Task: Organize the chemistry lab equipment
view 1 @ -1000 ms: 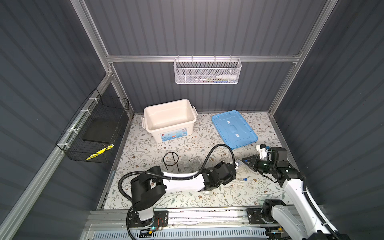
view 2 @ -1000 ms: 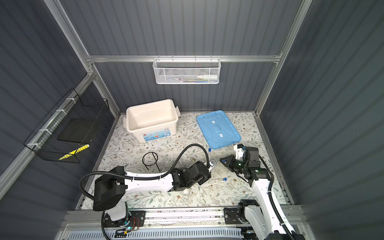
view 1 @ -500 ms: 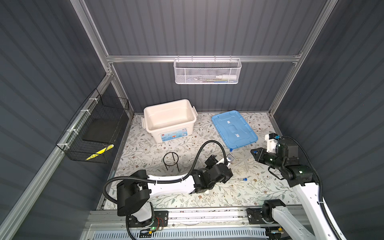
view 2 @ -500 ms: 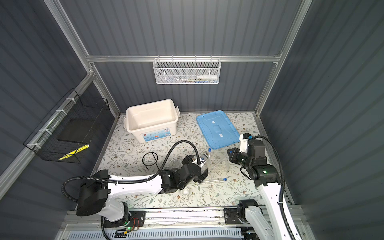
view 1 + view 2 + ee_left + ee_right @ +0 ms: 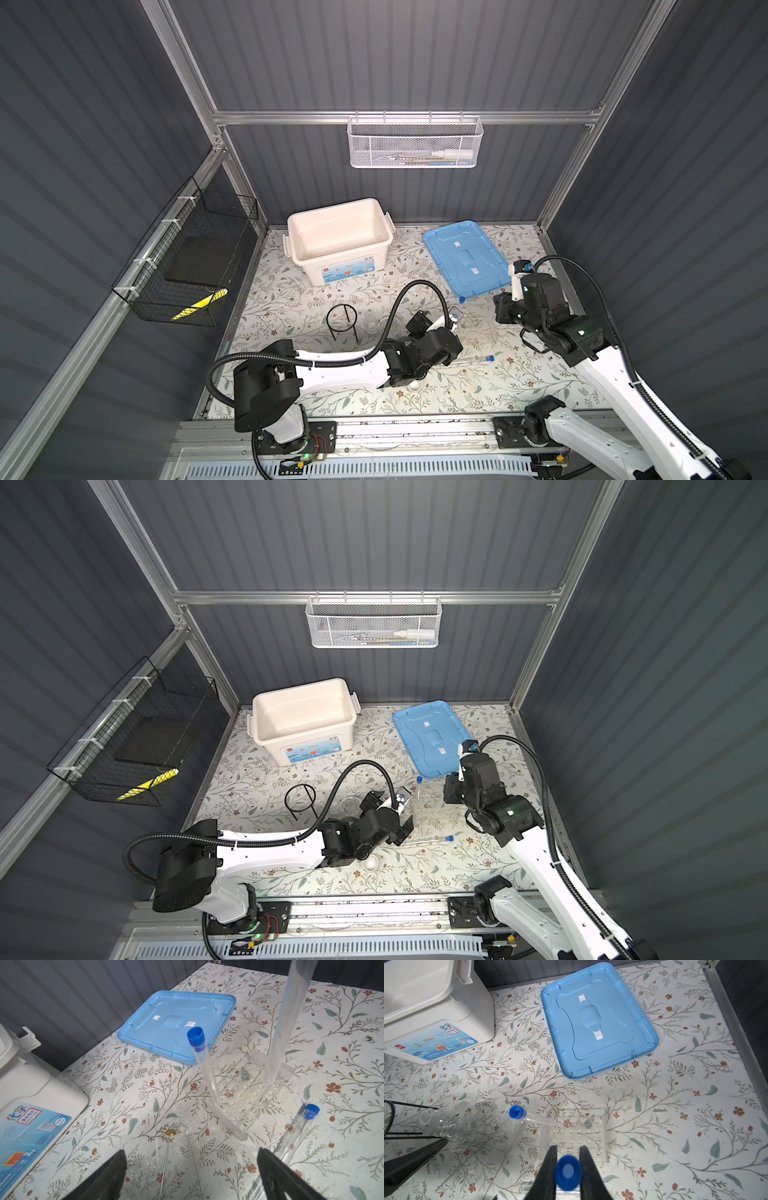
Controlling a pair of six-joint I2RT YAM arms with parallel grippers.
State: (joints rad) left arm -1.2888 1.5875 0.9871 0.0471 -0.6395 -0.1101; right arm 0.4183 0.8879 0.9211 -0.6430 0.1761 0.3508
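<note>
Floral-patterned paper covers the surface [image 5: 291, 299] in this grey-walled cell, and toward its right side stands the clear tube rack [image 5: 575, 1132]. Over it the right hand [image 5: 568, 1148] is clamped on the held tube [image 5: 291, 1012], both fingers pressed against the sides of its blue cap. That tube hangs upright with its lower end down at the rack, though I cannot tell if it sits in a hole. A leaning tube [image 5: 204, 1066], also blue-capped, stands tilted in the rack's far left corner, its cap tipped toward the blue lid [image 5: 465, 257]. A third tube [image 5: 299, 1132] lies flat on the surface just beside the rack. The left hand [image 5: 191, 1150] hovers low there, jaws spread wide and holding nothing, one finger just beside that lying tube. A clear flask [image 5: 454, 1126] lies on its side to the left of the rack, next to the black wire tripod [image 5: 327, 319], which stands upright. A small white dish [image 5: 370, 862] peeks out from under the left forearm, close to the front edge. Farther back, the white box [image 5: 332, 266] sits open near the rear wall, with the blue lid flat on the surface to its right. A white mesh basket [image 5: 415, 145] hangs on the back wall and a black wire basket [image 5: 187, 266] on the left wall.
</note>
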